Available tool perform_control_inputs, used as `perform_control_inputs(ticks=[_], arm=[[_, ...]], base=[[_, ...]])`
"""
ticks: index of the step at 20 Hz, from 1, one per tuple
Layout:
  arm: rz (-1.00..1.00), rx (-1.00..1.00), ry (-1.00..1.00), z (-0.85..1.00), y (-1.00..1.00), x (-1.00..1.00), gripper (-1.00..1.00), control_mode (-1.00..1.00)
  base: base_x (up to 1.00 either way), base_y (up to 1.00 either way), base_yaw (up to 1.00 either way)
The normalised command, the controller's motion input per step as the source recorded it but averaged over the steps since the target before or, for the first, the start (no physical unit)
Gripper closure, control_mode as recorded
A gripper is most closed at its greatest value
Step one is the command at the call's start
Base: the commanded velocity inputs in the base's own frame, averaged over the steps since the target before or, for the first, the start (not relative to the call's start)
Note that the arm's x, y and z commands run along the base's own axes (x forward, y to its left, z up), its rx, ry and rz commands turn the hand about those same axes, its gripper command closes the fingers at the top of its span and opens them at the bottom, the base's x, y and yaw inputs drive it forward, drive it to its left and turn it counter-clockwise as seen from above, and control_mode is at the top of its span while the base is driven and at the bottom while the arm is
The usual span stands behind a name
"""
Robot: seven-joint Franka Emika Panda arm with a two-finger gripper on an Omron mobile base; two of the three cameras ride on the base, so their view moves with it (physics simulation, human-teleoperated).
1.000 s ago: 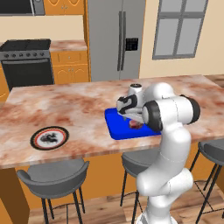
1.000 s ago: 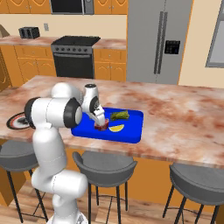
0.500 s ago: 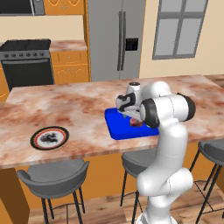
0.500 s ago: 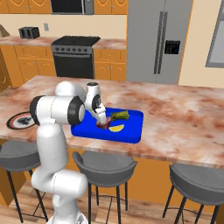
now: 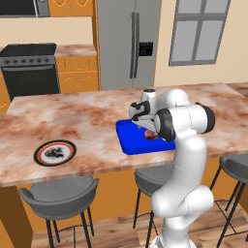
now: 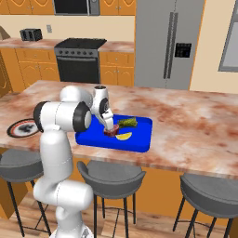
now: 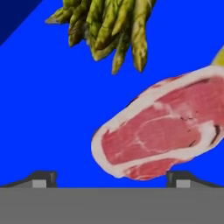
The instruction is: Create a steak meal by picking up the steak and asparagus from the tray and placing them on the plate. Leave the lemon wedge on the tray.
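The arm has risen a touch higher over the tray in the last second — a second ago the hand rode a little lower above the meat — but I'd judge the first pick is just about to be made, and nothing has reached the plate so far.

At the left of the left base view sits the plate (image 5: 54, 152), one of them, bare and well apart from everything else. Toward the centre lies the one blue tray (image 5: 130, 139), and over its right part the gripper (image 5: 149, 131) hangs directly above the steak (image 5: 151, 136).

In the hand view the asparagus (image 7: 107, 26) — a single bundle — fills the upper left to centre, the single steak spreads across the centre and right, and a sliver of the lemon wedge (image 7: 218, 57) peeks in at the right edge. The two fingertips (image 7: 42, 178) stand spread wide at the bottom, one at each side of the steak's near end, clasping nothing.

So: one steak, one bundle, one wedge, all on the tray.
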Motion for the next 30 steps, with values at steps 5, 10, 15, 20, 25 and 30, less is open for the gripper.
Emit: perform_control_inputs(ticks=[5,10,15,20,25,30], arm=[[0.00,0.00,0.00,0.00,0.00,-0.15,-1.00,-1.00],[-0.05,0.00,0.00,0.00,-0.15,-0.20,-1.00,-1.00],[-0.09,0.00,0.00,0.00,-0.29,-0.07,-1.00,-1.00],[-0.02,0.00,0.00,-0.04,-0.03,0.08,-1.00,-1.00],[0.00,0.00,0.00,-0.18,0.04,0.18,-1.00,-1.00],[0.00,0.00,0.00,-0.43,0.00,0.12,-1.00,-1.00]], base=[[0.00,0.00,0.00],[0.00,0.00,0.00],[0.00,0.00,0.00],[0.00,0.00,0.00],[0.00,0.00,0.00],[0.00,0.00,0.00]])
